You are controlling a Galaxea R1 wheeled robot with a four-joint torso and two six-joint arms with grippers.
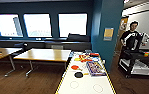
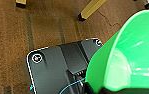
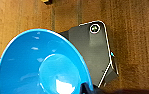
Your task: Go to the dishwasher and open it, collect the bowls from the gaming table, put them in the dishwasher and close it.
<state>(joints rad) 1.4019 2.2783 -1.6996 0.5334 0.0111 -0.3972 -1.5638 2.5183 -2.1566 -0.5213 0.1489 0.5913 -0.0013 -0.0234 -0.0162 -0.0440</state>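
Collecting looks done: left claw grips the green bowl [image 2: 130, 55], right claw grips the blue bowl [image 3: 40, 65]; carrying both to the dishwasher comes next.

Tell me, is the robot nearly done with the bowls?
About halfway, it seems. Both bowls look collected: the green bowl fills the left wrist view and the blue bowl the right wrist view, each over brown floor. The gaming table holds only other bits. The bowls are not yet in a dishwasher, which must then be closed.
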